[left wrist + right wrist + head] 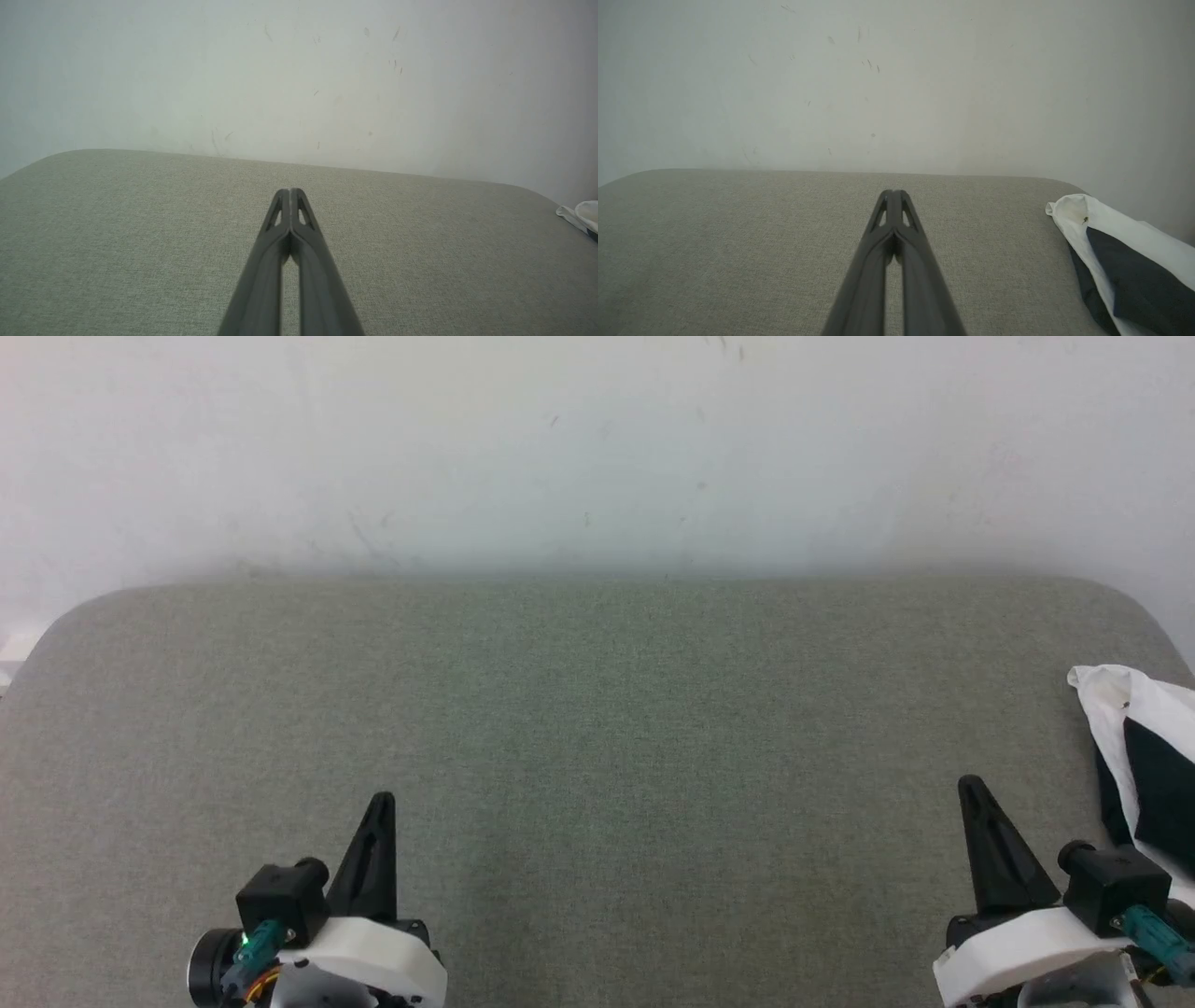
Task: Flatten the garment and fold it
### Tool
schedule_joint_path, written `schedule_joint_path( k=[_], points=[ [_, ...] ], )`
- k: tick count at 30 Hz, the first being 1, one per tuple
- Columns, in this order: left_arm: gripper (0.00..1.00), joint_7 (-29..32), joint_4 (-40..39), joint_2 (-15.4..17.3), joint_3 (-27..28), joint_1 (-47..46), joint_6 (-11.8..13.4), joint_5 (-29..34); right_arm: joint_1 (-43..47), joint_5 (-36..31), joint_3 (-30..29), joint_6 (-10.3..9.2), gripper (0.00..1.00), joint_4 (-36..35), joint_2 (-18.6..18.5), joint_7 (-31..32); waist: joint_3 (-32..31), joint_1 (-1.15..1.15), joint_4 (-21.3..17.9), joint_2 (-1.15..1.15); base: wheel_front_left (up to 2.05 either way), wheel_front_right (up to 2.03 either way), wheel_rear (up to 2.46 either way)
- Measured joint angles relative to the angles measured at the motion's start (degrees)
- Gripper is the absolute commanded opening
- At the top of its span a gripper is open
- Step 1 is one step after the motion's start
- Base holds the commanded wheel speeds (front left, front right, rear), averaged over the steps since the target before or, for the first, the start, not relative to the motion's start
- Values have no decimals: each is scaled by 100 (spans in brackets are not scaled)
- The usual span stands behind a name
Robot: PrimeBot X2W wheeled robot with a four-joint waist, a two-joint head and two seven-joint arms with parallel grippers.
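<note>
The garment (1141, 747), white with black parts, lies bunched at the right edge of the grey fabric table (597, 728), partly cut off by the head view's border. It also shows at the lower right of the right wrist view as the garment (1125, 252), and a small white corner of the garment (581, 215) appears at the far right of the left wrist view. My right gripper (971, 786) hovers well above the table, just left of the cloth, shut and empty. At the lower left my left gripper (383, 800) is shut too, holding nothing.
A pale wall (597, 448) rises directly behind the table's rounded far edge. The grey surface stretches wide between and beyond both grippers.
</note>
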Motion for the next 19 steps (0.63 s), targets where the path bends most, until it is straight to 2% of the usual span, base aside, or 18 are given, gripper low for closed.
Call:
schedule_joint_path(
  k=[19],
  points=[
    [0, 205, -187, -2, 37, 0, 20, 165, -31, -98, 76, 0, 0, -75, 0, 178, 51, 0, -58, 0, 0, 0, 0]
  ],
)
